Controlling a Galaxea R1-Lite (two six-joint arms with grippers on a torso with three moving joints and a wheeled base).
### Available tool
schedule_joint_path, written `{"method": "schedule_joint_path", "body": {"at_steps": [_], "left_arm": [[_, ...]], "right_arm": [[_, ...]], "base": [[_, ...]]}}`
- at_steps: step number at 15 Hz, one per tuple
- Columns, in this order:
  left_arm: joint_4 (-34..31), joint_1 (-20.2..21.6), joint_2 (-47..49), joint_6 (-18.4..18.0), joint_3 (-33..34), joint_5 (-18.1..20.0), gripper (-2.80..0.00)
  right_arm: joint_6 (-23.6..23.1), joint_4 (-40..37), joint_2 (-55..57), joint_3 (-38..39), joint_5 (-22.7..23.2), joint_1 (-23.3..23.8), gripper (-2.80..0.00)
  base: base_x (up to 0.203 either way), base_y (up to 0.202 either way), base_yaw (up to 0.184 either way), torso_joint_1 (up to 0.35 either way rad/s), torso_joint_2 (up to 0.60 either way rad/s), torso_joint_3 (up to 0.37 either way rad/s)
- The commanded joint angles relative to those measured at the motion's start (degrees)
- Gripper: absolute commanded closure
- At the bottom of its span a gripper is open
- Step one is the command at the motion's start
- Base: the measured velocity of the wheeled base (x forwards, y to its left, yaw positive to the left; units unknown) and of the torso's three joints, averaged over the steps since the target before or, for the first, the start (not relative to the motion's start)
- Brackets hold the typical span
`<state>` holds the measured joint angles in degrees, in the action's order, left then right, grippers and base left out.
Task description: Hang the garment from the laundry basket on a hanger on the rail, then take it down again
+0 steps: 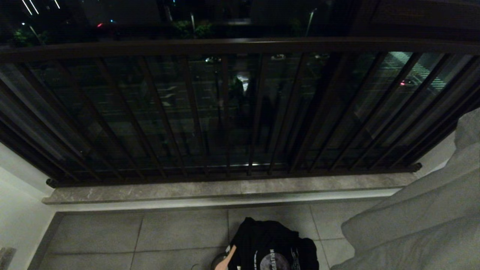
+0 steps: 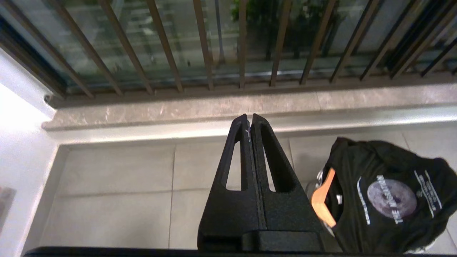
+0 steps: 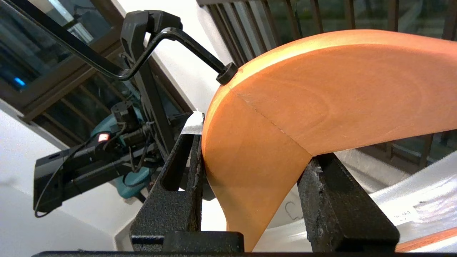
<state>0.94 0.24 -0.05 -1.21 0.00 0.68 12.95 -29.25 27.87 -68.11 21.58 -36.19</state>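
A black printed T-shirt, the garment [image 1: 277, 247], lies bunched at the bottom middle of the head view, on the laundry basket. An orange hanger piece [image 1: 225, 261] sticks out of its collar; the left wrist view shows the garment [image 2: 385, 200] the same way. A curved bit of the laundry basket rim [image 1: 216, 258] peeks out beside the collar. My right gripper [image 3: 253, 142] appears only in its wrist view, shut on the bend of an orange wooden hanger [image 3: 321, 92] with a black hook [image 3: 167, 35]. My left gripper [image 2: 250, 119] is shut and empty above the tiles. The rail is out of view.
A dark balcony balustrade with glass [image 1: 240, 112] runs across the back above a stone ledge [image 1: 225, 189]. Pale grey fabric [image 1: 420, 225] bulks up at the right. A white wall [image 1: 18, 210] closes the left side. Grey floor tiles [image 1: 142, 236] lie left of the shirt.
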Motion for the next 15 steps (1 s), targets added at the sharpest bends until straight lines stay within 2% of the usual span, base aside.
{"method": "schedule_joint_path", "body": {"at_steps": [1, 10, 15], "left_arm": [[0.03, 0.02, -0.04, -0.02, 0.09, 0.02, 0.0], [0.03, 0.02, -0.04, -0.02, 0.09, 0.02, 0.0], [0.03, 0.02, -0.04, 0.05, 0.09, 0.02, 0.0]], "right_arm": [[0.15, -0.15, -0.31, -0.01, 0.07, -0.02, 0.0], [0.24, -0.02, -1.25, -0.09, -1.23, -0.02, 0.0], [0.15, 0.51, -1.06, -0.89, -4.45, -0.1, 0.0]], "base": [[0.0, 0.0, 0.0, 0.005, 0.0, 0.205], [0.0, 0.0, 0.0, 0.001, 0.0, 0.204], [0.0, 0.0, 0.0, -0.003, 0.0, 0.149]]}}
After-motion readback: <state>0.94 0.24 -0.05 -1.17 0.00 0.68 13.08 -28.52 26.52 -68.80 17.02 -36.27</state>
